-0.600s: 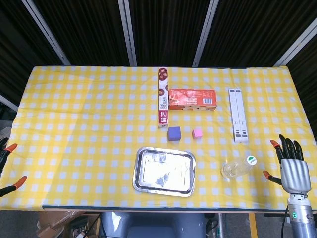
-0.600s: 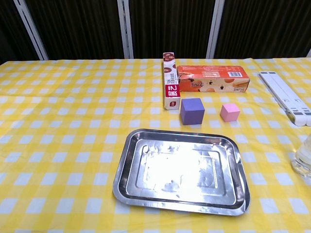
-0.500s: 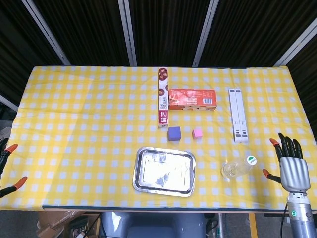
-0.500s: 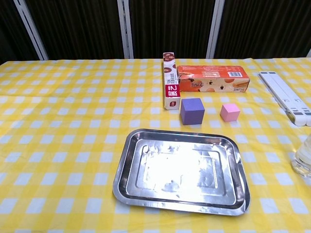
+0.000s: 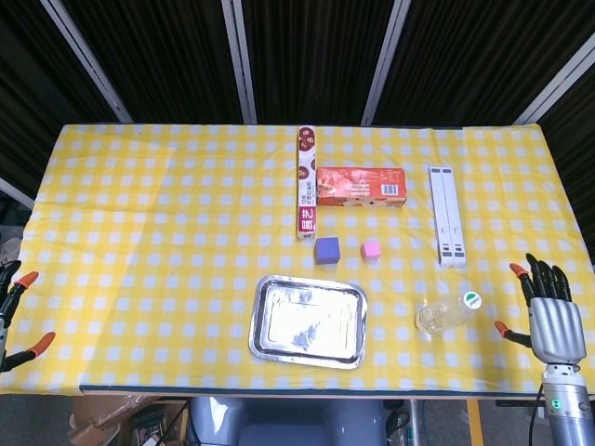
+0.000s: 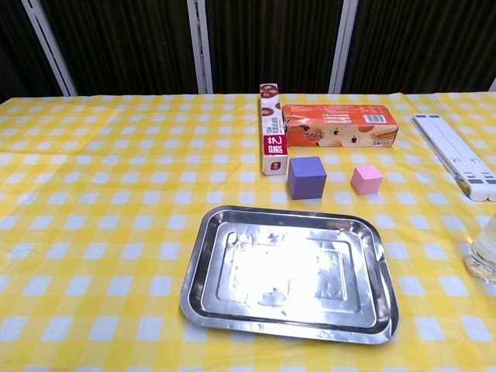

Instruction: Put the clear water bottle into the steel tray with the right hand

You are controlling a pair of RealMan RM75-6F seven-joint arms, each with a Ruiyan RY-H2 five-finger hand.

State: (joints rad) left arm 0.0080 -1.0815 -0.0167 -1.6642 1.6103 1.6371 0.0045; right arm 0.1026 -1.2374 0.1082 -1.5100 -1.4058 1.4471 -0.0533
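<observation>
Clear water bottle point(image 5: 446, 314) standing right of the steel tray point(image 5: 308, 321), right hand point(image 5: 552, 315) beyond the bottle, fingers spread, holding nothing, left hand point(image 5: 13, 312) far left, fingers apart, empty

Purple cube point(image 5: 326, 251), pink cube point(image 5: 372, 249), orange box point(image 5: 361, 187), foil carton point(image 5: 306, 183), white bar point(image 5: 447, 216)

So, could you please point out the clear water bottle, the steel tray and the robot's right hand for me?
clear water bottle point(image 5: 444, 315): head view, middle of its body.
steel tray point(image 6: 200, 256): chest view, left rim.
right hand point(image 5: 552, 318): head view, back of the hand.
</observation>
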